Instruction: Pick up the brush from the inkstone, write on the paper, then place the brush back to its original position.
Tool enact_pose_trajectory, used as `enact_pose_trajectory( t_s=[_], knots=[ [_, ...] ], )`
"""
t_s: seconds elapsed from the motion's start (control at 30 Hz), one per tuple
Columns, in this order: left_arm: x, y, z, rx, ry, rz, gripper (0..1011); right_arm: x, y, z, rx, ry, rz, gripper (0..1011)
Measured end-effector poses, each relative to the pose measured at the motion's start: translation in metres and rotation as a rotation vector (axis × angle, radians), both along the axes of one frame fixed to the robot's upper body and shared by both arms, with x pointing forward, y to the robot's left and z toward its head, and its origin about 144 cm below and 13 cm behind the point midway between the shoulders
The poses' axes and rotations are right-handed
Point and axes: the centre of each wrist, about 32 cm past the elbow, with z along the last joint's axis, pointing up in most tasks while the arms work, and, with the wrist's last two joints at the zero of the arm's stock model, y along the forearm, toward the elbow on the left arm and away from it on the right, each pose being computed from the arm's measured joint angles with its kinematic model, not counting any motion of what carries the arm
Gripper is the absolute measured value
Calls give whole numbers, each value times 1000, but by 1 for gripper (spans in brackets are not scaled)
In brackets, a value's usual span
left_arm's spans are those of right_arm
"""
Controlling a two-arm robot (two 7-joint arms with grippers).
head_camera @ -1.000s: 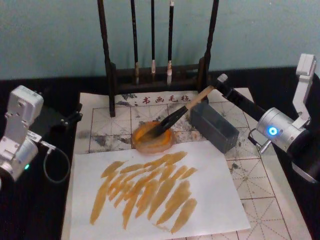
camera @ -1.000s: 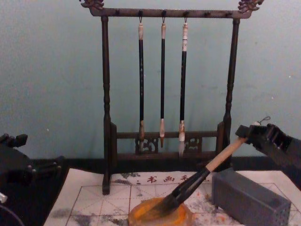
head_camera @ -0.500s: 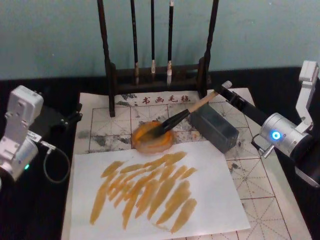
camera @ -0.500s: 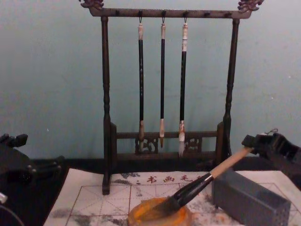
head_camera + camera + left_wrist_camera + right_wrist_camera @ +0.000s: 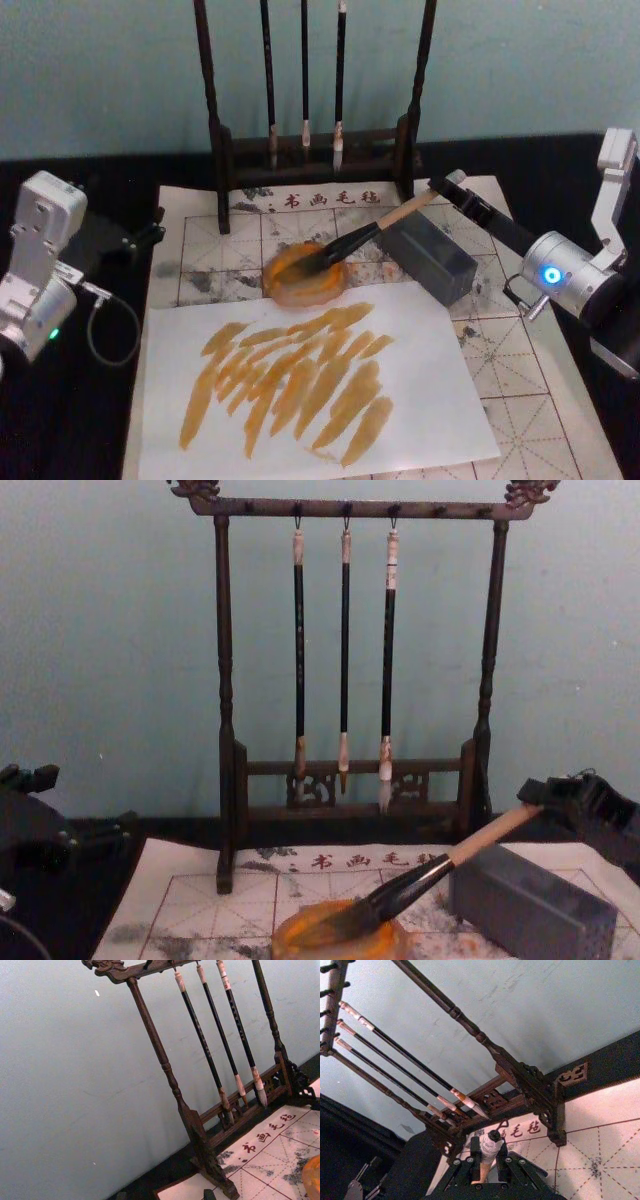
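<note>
Dark tabletop point(image 5: 560, 165), teal wall point(image 5: 110, 70): your right gripper point(image 5: 447, 186) is clenching the brush point(image 5: 362, 236) by its whitish end; the handle is slanting down from it past the grey block point(image 5: 430, 258), bristles lying in the inkstone point(image 5: 300, 280). Your left gripper point(image 5: 152, 228) is sitting parked left of the paper point(image 5: 520, 390).

The head view looks steeply down on the brush rack point(image 5: 226, 160), the chest view faces it level, and both wrist views tilt up at it from nearby.
</note>
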Motion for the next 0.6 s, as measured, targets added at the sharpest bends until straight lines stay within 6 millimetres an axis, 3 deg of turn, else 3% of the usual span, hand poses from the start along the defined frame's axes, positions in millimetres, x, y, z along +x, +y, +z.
enact_pose_trajectory(
  t_s=[0.6],
  knots=[
    [0, 0, 0, 0, 0, 0, 1001, 1, 1, -3, 7, 30, -20, 198]
  ],
)
